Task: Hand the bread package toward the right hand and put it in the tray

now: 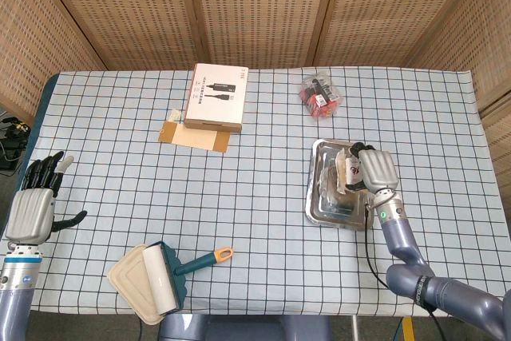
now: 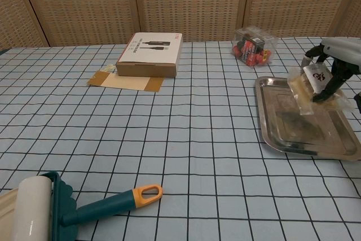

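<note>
The right hand (image 2: 330, 70) grips the bread package (image 2: 309, 87) from the side, over the tray (image 2: 282, 134) toward its 3 o'clock side; soft, light and crinkly-wrapped, it likely wants a gentle mid-body hold, while the left hand (image 1: 33, 201) hangs empty, fingers apart.

Clear-wrapped bread package (image 2: 312, 87) above steel tray (image 2: 280, 132)
</note>
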Available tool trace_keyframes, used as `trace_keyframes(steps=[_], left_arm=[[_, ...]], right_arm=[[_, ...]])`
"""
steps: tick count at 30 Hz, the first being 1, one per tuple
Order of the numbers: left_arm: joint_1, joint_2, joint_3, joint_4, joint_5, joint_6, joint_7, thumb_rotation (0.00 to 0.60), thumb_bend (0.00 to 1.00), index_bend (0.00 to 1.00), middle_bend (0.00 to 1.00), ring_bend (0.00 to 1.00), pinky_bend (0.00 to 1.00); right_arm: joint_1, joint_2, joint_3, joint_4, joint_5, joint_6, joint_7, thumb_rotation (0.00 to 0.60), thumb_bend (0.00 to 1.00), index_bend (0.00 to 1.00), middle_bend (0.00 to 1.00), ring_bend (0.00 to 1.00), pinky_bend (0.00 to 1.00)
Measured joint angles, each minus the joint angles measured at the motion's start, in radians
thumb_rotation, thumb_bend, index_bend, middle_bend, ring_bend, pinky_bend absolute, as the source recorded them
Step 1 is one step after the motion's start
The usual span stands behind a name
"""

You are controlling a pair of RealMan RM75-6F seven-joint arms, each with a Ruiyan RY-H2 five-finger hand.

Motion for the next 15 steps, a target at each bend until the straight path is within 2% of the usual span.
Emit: trace_keyframes(steps=[2, 3, 10, 15], left_arm=[[0.001, 0.001, 0.000, -0.002, 0.004, 0.001, 0.000, 0.600, 0.02, 0.00, 0.00, 0.00, 0.00], [0.002, 0.001, 0.000, -0.003, 0.006, 0.002, 0.000, 0.600, 0.02, 0.00, 0.00, 0.00, 0.00], [0.012, 0.009, 0.000, -0.012, 0.025, 0.017, -0.013, 0.600, 0.02, 0.00, 0.00, 0.00, 0.00], [0.023, 0.016, 0.003, -0.015, 0.043, 0.036, -0.025, 0.600, 0.02, 0.00, 0.00, 0.00, 0.00]], right_arm=[[-0.005, 0.005, -0.001, -0.011, -0.005, 0.011, -0.010, 0.600, 0.13, 0.19, 0.00, 0.00, 0.03], [-0.009, 0.012, -0.001, -0.028, -0.008, 0.021, -0.013, 0.600, 0.13, 0.16, 0.00, 0.00, 0.00], [-0.059, 0.093, -0.005, -0.199, -0.043, 0.136, -0.058, 0.600, 0.13, 0.13, 0.00, 0.00, 0.00], [-0.140, 0.185, -0.035, -0.312, -0.091, 0.243, -0.080, 0.600, 0.13, 0.09, 0.00, 0.00, 0.00]])
